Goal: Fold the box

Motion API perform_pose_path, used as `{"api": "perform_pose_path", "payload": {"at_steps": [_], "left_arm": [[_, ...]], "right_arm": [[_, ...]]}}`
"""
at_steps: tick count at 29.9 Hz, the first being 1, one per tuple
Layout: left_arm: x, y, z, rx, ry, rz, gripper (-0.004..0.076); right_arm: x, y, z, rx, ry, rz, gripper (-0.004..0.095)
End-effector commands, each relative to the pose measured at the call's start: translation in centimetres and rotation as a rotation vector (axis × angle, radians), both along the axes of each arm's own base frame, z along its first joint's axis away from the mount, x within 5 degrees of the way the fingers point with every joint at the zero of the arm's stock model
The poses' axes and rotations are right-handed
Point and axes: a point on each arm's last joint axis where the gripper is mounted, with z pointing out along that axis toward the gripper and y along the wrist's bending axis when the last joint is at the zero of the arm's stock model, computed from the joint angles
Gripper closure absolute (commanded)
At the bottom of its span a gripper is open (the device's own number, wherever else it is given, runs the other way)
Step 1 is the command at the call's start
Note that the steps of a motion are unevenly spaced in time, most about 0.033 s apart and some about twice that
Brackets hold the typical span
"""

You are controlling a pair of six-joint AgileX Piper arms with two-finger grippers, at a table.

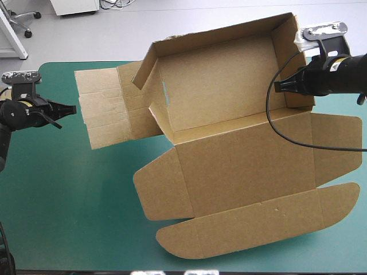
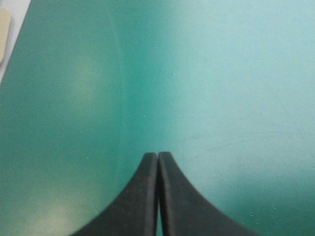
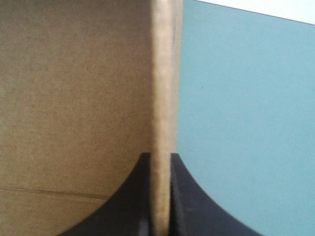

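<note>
The table [image 1: 63,217] is lit brightly and evenly from above. Soft, faint shadows are cast along the near edges of the box [image 1: 241,166]. A broad pale glare is spread over the table ahead of the left end effector [image 2: 158,156].

Pale grey floor [image 1: 172,17] beyond the teal-green table [image 1: 69,217]; a white cabinet [image 1: 74,6] (cables [image 1: 117,3] beside it) stands there.

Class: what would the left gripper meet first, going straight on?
Probably the teal-green cover: the wrist view of the left gripper shows nothing else ahead. A flat flap of the box lies close by; depth is unclear.
</note>
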Motion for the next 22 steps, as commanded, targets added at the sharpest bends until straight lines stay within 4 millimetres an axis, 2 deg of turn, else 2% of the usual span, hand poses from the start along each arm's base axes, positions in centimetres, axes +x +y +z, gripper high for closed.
{"api": "perform_pose_path", "payload": {"at_steps": [1, 5, 8, 15, 22], "left_arm": [[-0.5, 0.1, 0.5, -0.107, -0.102, -0.024, 0.0731], [-0.7, -1.2, -2.3, -0.225, -0.074, -0.124, 0.0731], [-0.9, -2.3, -3.1, -0.317, -0.071, -0.209, 0.0731], [-1.1, -3.9, -2.2, -0.474, -0.141, -0.351, 0.0731], [-1.6, -5.2, -1.3, -0.595, -0.18, -0.477, 0.0731]], "right_arm": [[-2.9, -0.2, 2.6, 0.043, -0.094, 0.014, 0.0922], [-4.0, 1.0, 3.3, 0.139, -0.116, 0.127, 0.0922], [-4.2, 1.6, 3.6, 0.188, -0.119, 0.182, 0.0922], [-4.3, 2.1, 3.7, 0.229, -0.12, 0.222, 0.0921], [-2.4, 2.6, 2.6, 0.263, -0.07, 0.24, 0.0921]]}}
